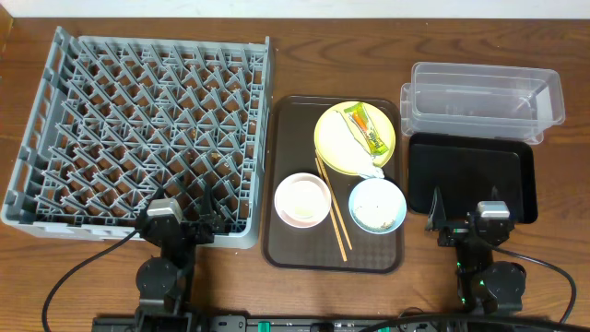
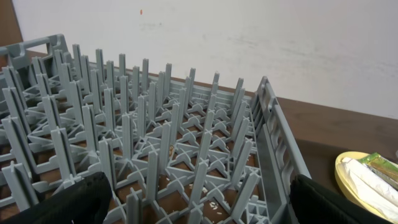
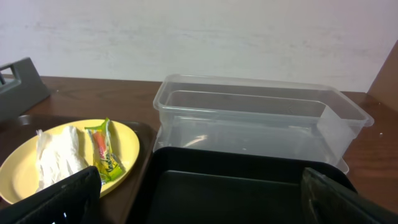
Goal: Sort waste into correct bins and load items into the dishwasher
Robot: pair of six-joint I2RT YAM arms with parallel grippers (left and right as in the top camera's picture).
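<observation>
Trouble would likely start with the snack wrapper [image 1: 366,128]. It lies thin and flat on the yellow plate [image 1: 328,138], ahead and to the left of the right pincer [image 1: 464,219] and just beside the napkin [image 1: 358,152], so a careless pinch could carry both into one bin. Both pincers stand wide and empty. The left pincer [image 1: 184,217] hovers at the dish rack's [image 1: 261,129] near edge, and the black tray [image 1: 470,175] sits directly ahead of the right.
</observation>
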